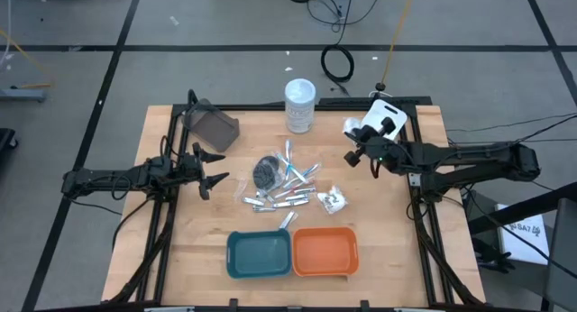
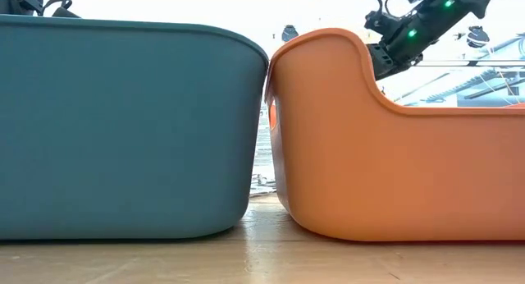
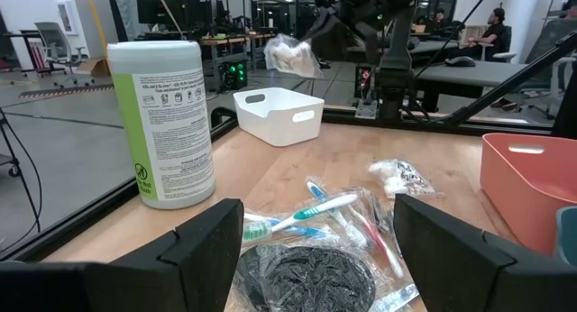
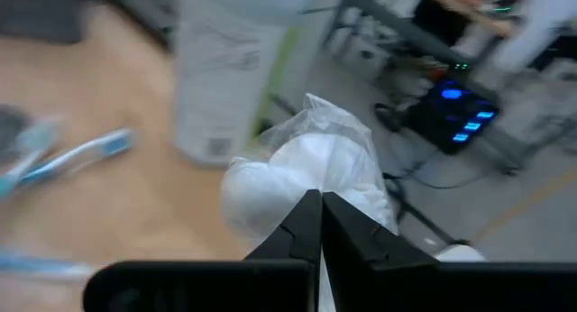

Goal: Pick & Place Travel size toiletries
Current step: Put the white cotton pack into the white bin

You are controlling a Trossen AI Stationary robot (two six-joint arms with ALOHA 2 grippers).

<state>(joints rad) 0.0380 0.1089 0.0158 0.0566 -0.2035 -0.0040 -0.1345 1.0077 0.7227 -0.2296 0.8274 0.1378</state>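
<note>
Over on the wooden table (image 1: 198,240), toiletries (image 1: 287,188) lie heaped at centre, the left gripper (image 1: 209,169) gaping at nine o'clock, while the right gripper (image 4: 317,224) at two o'clock pinches a clear-wrapped white packet (image 4: 306,168).

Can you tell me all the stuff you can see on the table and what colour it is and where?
wipes jar: one, white with a green label, back of the table.
white bin: one, back right corner.
grey bin: one, back left.
dark round bundle: one, black, left side of the middle pile.
wrapped toothbrushes: several, silver-white from above, blue and red up close, middle pile.
clear packet: one, white and black inside, right of the pile.
teal tray: one, front edge.
orange tray: one, touching the teal tray's right side.
white wrapped piece: one, held in the air near the white bin.
left pincer: open, left of the pile.
right pincer: shut on the white wrapped piece.
</note>
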